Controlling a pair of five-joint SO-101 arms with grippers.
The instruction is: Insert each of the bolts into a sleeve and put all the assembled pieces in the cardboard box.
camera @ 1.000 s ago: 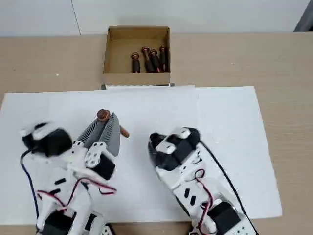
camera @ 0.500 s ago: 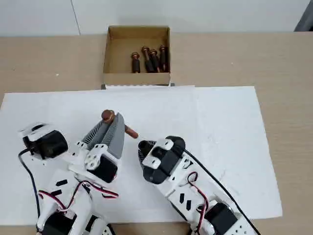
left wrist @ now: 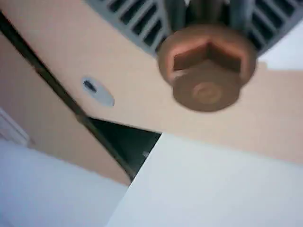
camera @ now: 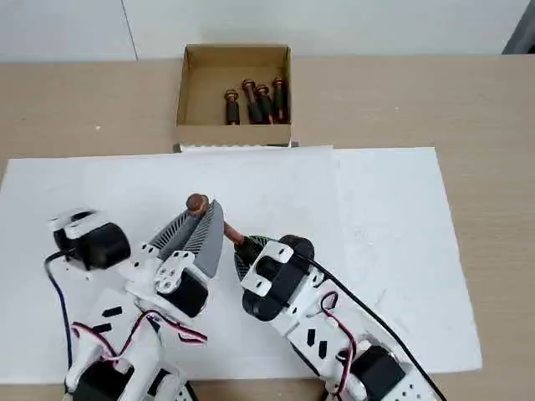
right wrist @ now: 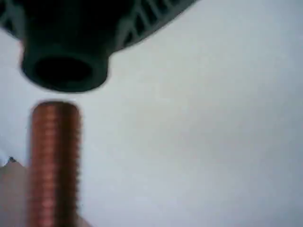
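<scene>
My left gripper point(camera: 203, 219) is shut on a copper bolt point(camera: 212, 219), which slants over the white paper with its hex head point(camera: 197, 203) up and away. That head point(left wrist: 206, 71) looms between the grey fingers point(left wrist: 137, 19) in the left wrist view. My right gripper point(camera: 247, 252) is shut on a black sleeve point(camera: 248, 248), just at the bolt's threaded tip point(camera: 231, 236). In the right wrist view the sleeve's open mouth point(right wrist: 64, 70) faces the threaded end point(right wrist: 56, 156) with a small gap, slightly off line. The cardboard box point(camera: 192, 88) holds several assembled pieces point(camera: 255, 100).
White paper sheets point(camera: 376, 217) cover the table's near half, with bare wood point(camera: 418, 100) around the box. Both arm bodies fill the near edge. Open paper lies between the grippers and the box.
My left gripper carried the bolt to the right and tilted it toward the other arm. The right gripper swung left with the sleeve, closing the gap to the bolt's tip.
</scene>
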